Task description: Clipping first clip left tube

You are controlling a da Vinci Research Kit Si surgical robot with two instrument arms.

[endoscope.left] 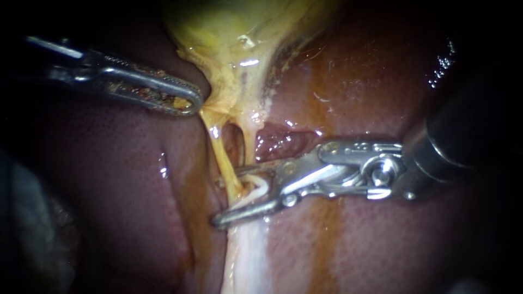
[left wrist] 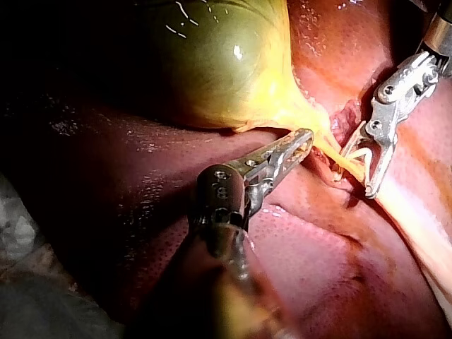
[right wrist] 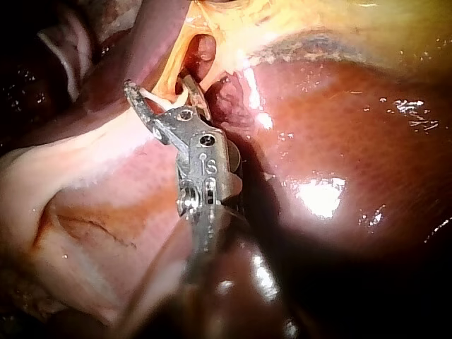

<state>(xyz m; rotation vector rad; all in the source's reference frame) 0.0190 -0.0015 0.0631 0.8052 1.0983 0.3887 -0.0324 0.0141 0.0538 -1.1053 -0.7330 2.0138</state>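
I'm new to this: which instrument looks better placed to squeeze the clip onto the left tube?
Right: the right instrument holds the white clip astride the left tube, while the left instrument grips the gallbladder.

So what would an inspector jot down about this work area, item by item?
Surface: liver, wet and glossy, under everything.
Job's things: gallbladder above; left tube runs down from it; white clip straddles that tube.
Clutter: nothing seen.
Instruments: left instrument, jaws shut on the gallbladder's lower edge; right instrument, jaws spread wide, carrying the clip between them.
Cables: nothing seen.
Surroundings: dark; nothing seen.
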